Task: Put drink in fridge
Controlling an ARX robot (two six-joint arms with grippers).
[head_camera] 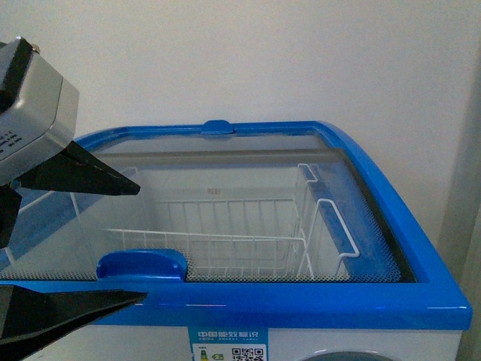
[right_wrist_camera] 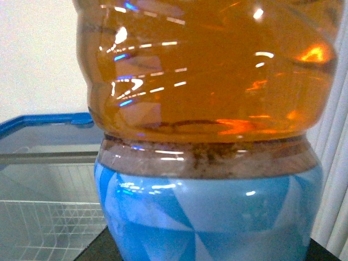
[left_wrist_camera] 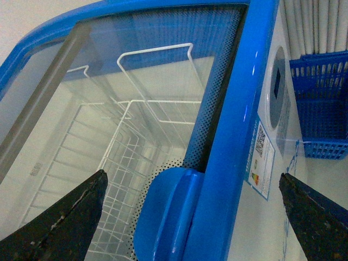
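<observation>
The fridge fills the front view: a white chest with a thick blue top rim and a sliding glass lid edged with a band of black dots. White wire baskets show through the glass. A rounded blue handle sits on the lid at the front edge, near the left front corner, and a second, smaller one sits at the middle of the back edge.

On the white front wall, just under the rim, an energy sticker carries the heading 中国能效标识 on a blue strip, with a QR code beneath. The left wrist view shows the same sticker at an angle, too small to read. Past the fridge in that view stands a blue slatted crate.

The left gripper hangs at the front left corner with its claw spread wide. Its black fingers straddle the front rim, one over the glass and one outside the front wall, with the handle between them.

The drink, a clear bottle of amber liquid, fills the right wrist view. Its wrapper is printed in pale and deeper blue triangles, and no lettering faces the camera. The right gripper is clamped on it: dark finger edges press against the wrapper on both sides. The bottle is outside the fridge, whose rim and lid lie beyond it.
</observation>
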